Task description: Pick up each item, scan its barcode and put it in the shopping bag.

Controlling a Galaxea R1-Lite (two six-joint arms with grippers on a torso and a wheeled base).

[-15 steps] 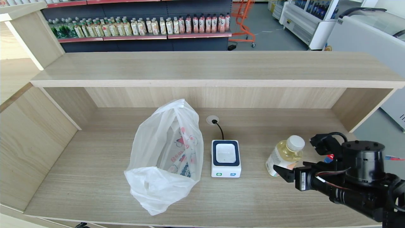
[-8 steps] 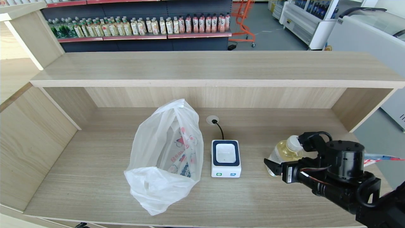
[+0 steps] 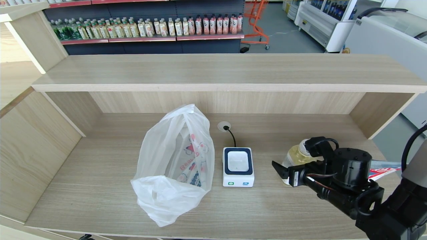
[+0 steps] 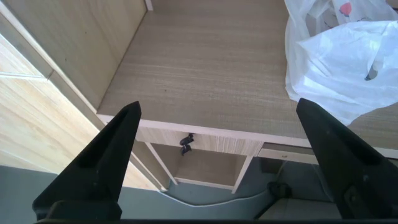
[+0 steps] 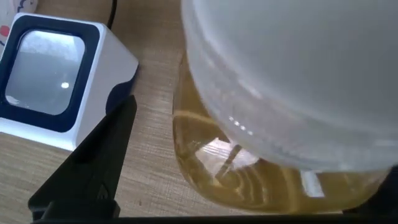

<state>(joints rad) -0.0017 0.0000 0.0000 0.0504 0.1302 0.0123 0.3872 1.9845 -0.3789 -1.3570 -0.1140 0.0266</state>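
A clear bottle of yellow liquid with a white cap stands on the wooden counter, right of the scanner. My right gripper is open, one finger on each side of the bottle. In the right wrist view the bottle sits close between the dark fingers, with a gap on the scanner side. The white plastic shopping bag stands left of the scanner, with red and blue printing on it. My left gripper hangs open over the counter's front edge, near the bag.
The white scanner with a dark-rimmed window sits at mid counter, its cable running back to a hole. A flat red, white and blue pack lies behind my right arm. A raised shelf and side walls box in the counter.
My right gripper has moved left toward the bottle, and its fingers now straddle it. The bottle's cap looks shifted slightly left. The bag and scanner have not moved.
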